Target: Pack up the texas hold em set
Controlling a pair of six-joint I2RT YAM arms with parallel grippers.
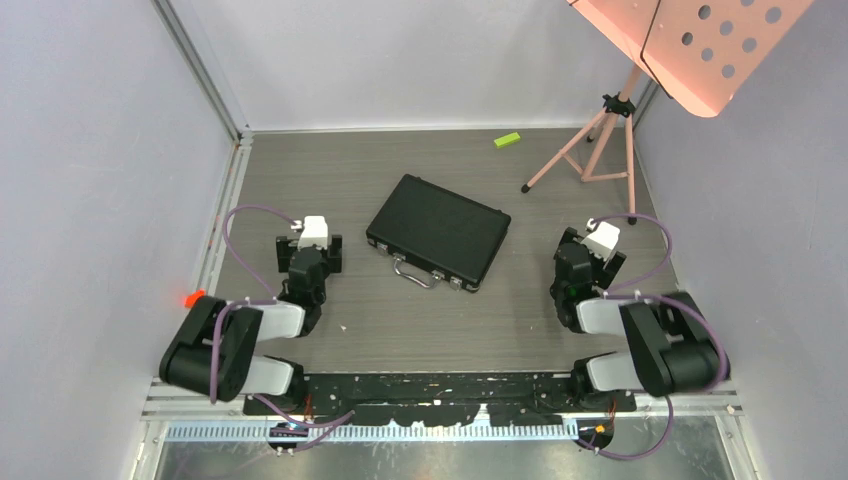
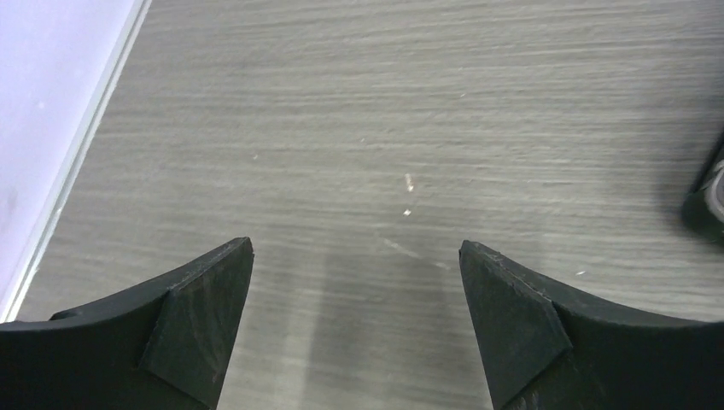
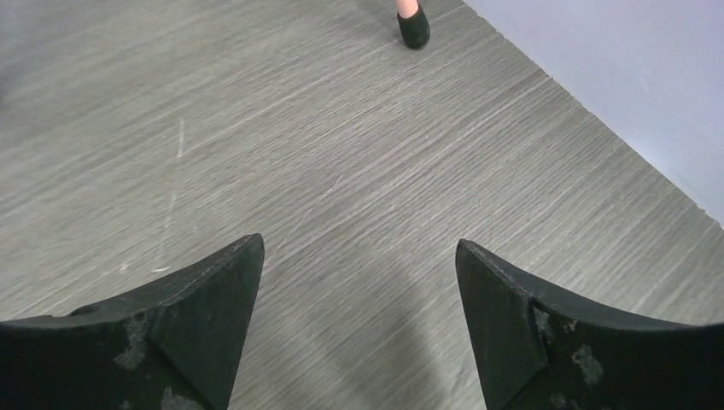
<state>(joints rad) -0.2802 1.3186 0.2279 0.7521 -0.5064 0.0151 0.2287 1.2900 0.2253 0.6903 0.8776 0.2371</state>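
The black briefcase (image 1: 440, 230) lies shut and flat in the middle of the table, turned at an angle, with its metal handle (image 1: 415, 272) and silver latches facing the arms. A dark corner of it shows at the right edge of the left wrist view (image 2: 709, 201). The chips, cards, dice, red triangle and clear disc are out of view. My left gripper (image 1: 310, 248) (image 2: 356, 248) is open and empty over bare table left of the case. My right gripper (image 1: 592, 255) (image 3: 359, 243) is open and empty over bare table right of the case.
A pink tripod stand (image 1: 600, 140) stands at the back right under a pink perforated panel (image 1: 690, 40); one of its black feet shows in the right wrist view (image 3: 413, 30). A small green block (image 1: 507, 140) lies at the back. Walls enclose the table on three sides.
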